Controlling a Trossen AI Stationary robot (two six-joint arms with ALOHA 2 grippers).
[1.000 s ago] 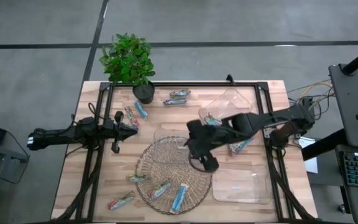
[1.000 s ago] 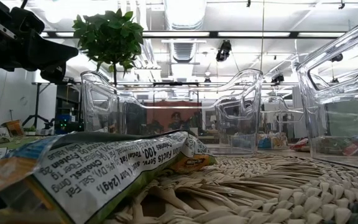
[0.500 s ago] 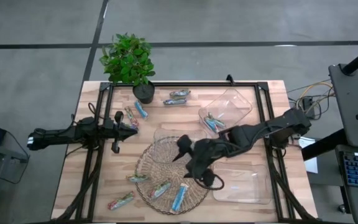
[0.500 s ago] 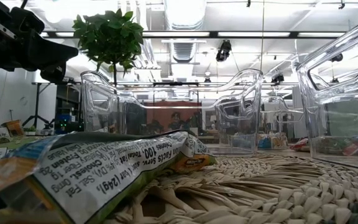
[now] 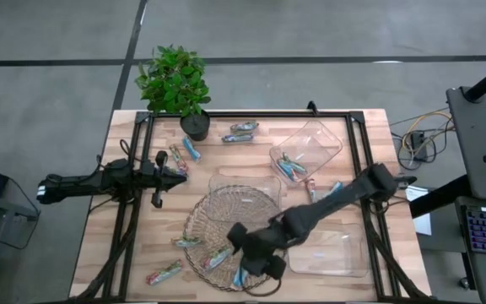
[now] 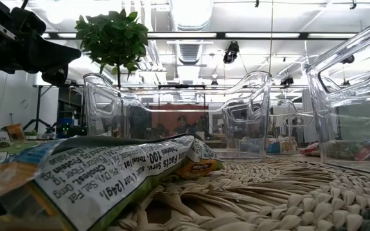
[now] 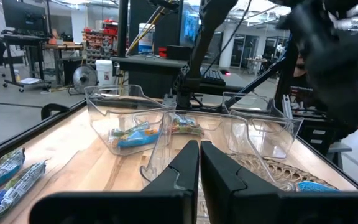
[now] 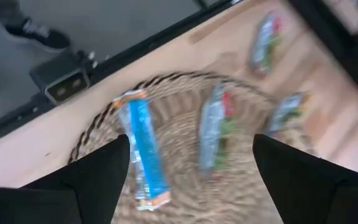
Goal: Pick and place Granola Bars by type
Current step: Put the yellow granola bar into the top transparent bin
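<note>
The right gripper (image 5: 256, 263), fingers spread wide and empty, hangs over the mat's (image 5: 201, 215) five o'clock edge. Descending off-centre, it could pinch the blue bar (image 8: 143, 149) with the green bar (image 8: 215, 127) just beside it. The left gripper (image 7: 199, 163), clenched empty, waits at nine o'clock.

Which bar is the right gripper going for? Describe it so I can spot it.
Find the round woven mat at the table's front. The right gripper, fingers open, hangs over its front edge, above a blue bar. The bar beside it is silver-green with red; this one is plain bright blue.
</note>
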